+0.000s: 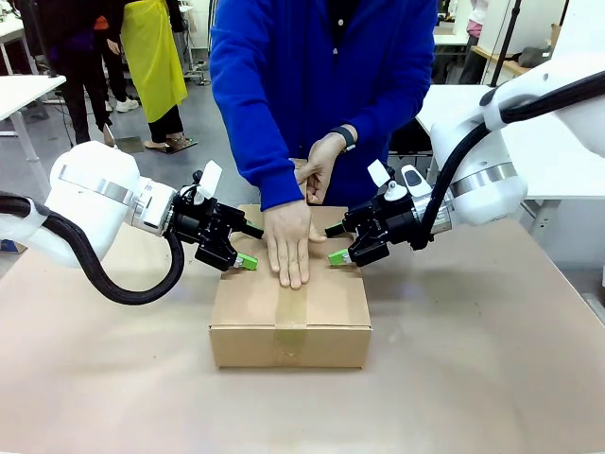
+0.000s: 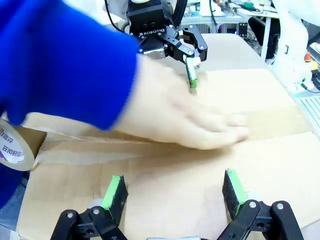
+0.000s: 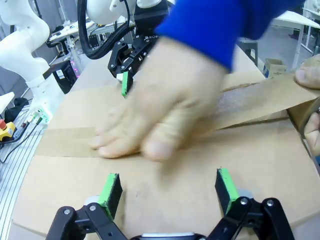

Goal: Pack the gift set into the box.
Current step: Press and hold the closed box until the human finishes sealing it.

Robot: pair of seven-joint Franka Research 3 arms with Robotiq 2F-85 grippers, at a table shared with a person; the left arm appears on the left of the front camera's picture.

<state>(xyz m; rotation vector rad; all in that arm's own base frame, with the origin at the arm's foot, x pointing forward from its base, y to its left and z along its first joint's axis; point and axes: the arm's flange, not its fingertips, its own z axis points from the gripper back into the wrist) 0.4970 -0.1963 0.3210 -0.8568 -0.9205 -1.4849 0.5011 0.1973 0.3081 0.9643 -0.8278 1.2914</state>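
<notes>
The box [image 1: 248, 326] stands in the middle of the table with its top flaps down and brown tape [image 1: 291, 320] along the centre seam. A person's hand [image 1: 288, 241] presses flat on the tape. My left gripper [image 1: 249, 246] is open at the box's left top edge, its green pads over the cardboard [image 2: 172, 210]. My right gripper [image 1: 336, 244] is open at the right top edge, above the flap [image 3: 165, 200]. Neither holds anything. Each wrist view shows the other gripper across the box [image 2: 192, 70] [image 3: 125, 75]. The gift set is hidden.
The person in a blue sleeve [image 1: 255, 104] stands at the far side, and the other hand [image 1: 317, 170] holds a tape roll [image 2: 11, 147] with a strip [image 3: 260, 100] stretched to the box. The brown table [image 1: 104, 378] spreads around the box.
</notes>
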